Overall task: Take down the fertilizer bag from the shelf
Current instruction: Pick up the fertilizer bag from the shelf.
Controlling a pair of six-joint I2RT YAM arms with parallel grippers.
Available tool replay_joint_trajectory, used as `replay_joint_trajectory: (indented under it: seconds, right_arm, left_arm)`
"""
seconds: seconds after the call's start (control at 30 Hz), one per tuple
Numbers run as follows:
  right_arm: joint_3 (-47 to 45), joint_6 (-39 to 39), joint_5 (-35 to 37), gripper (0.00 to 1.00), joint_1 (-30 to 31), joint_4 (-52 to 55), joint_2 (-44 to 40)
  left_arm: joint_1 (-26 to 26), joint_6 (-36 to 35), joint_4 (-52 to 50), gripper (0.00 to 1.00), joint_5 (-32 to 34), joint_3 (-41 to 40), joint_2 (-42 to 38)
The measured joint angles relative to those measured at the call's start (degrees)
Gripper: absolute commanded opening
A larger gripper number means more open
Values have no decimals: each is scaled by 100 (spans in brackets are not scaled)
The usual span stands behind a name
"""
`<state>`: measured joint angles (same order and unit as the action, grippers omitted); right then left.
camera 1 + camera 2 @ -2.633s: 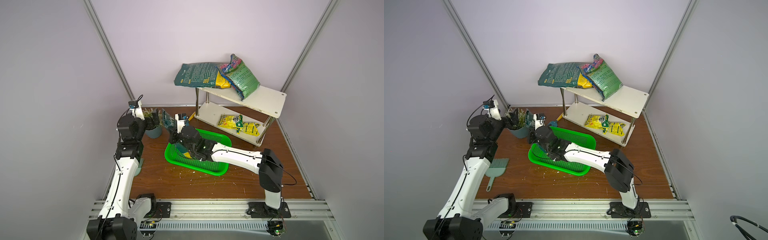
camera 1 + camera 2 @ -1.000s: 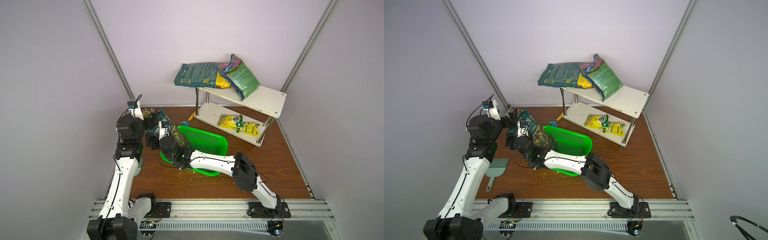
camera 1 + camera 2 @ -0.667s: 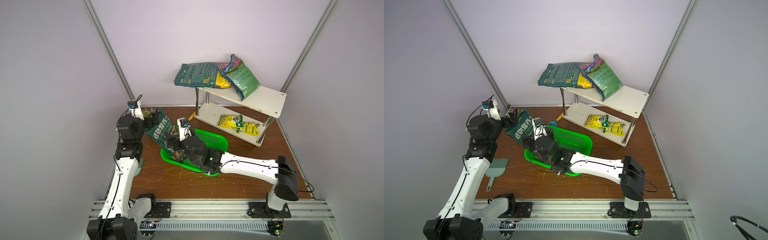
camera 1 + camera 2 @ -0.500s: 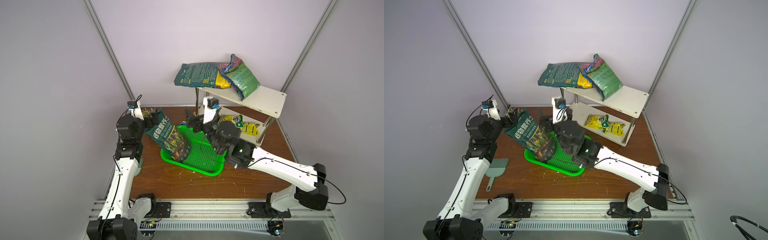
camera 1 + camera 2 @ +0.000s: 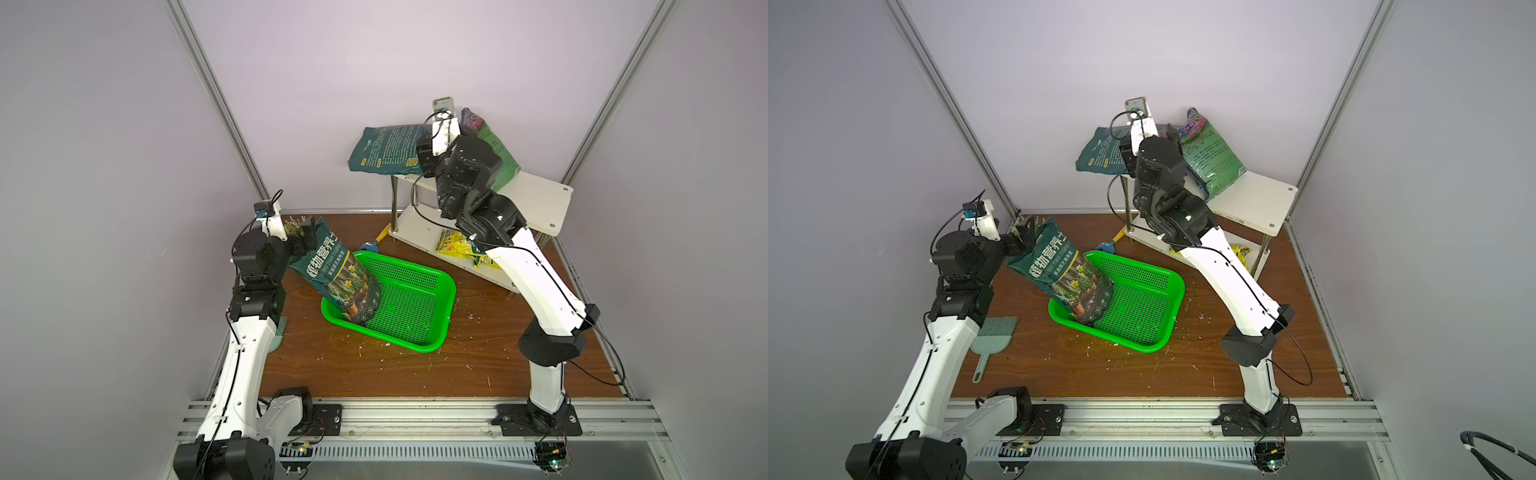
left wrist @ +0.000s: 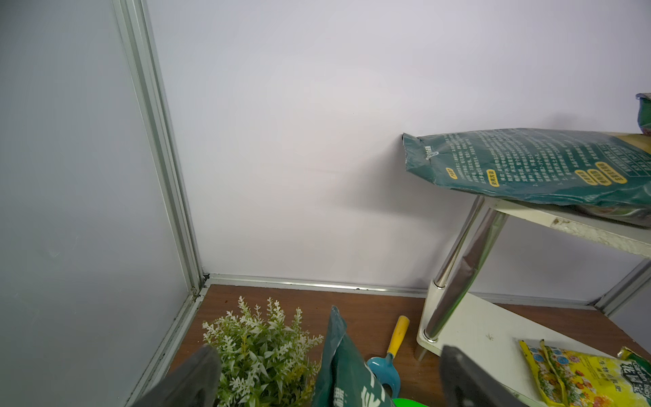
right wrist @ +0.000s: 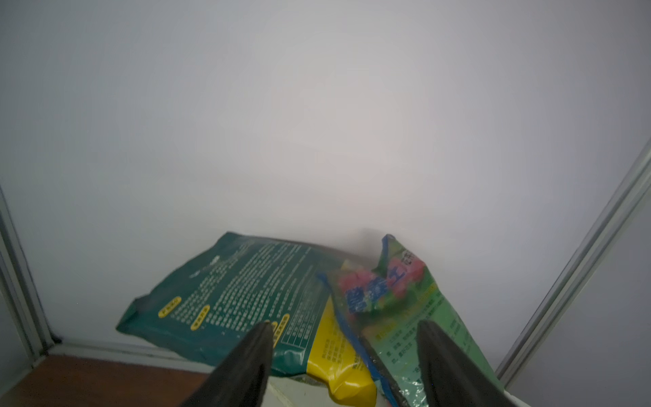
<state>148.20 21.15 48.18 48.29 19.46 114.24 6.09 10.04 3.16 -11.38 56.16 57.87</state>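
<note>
Your right arm (image 5: 536,282) has swung from the green basket (image 5: 407,299) up to the shelf (image 5: 540,199). The right fingers (image 7: 246,363) are spread above the fertilizer bag (image 7: 398,292). Next, lower and pinch it. The left fingers (image 6: 197,380) are spread too.

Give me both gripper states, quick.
Left gripper: open, holding nothing; the top of a bag sits between its jaws.
Right gripper: open, empty, pointed at the bags on the shelf.

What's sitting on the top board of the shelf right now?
Two bags: a dark teal bag lying flat, overhanging the end of the shelf, and a light green bag leaning over it. Yellow packaging shows between them; what it belongs to is covered.
</note>
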Motion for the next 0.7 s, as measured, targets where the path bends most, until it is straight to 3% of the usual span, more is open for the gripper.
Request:
replay_joint_trajectory:
  seconds: [0.23, 0.7]
  right_arm:
    - [85, 286, -90, 69, -319, 619, 708]
    - [166, 289, -52, 76, -1021, 595, 804]
  left_arm:
    - [2, 44, 0, 100, -35, 0, 0]
    - [87, 107, 2, 100, -151, 4, 48]
